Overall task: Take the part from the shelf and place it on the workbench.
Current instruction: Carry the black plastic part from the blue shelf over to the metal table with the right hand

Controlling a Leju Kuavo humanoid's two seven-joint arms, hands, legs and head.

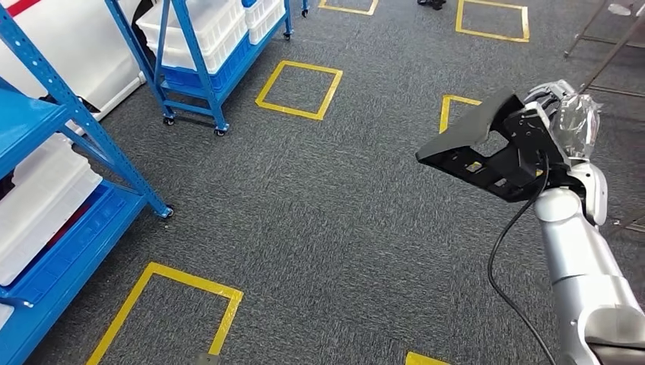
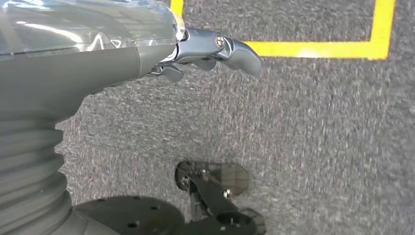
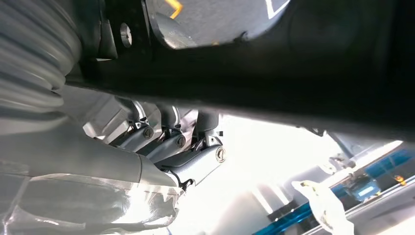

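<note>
My right hand point(image 1: 563, 122) is raised at the right of the head view and holds a black plastic part point(image 1: 490, 148), a flat angular piece with cut-outs that juts out to the left over the carpet. In the right wrist view the same black part point(image 3: 274, 83) crosses the picture as a dark band, with the hand's fingers point(image 3: 171, 147) curled against its underside. My left hand point(image 2: 195, 51) hangs over the grey carpet; its fingers are open and hold nothing.
Blue shelf racks with white bins stand at the left point(image 1: 46, 198) and at the upper left point(image 1: 205, 38). Yellow tape squares point(image 1: 299, 90) mark the grey carpet. A black cable point(image 1: 509, 251) hangs along my right arm. Metal legs point(image 1: 601, 46) show at the top right.
</note>
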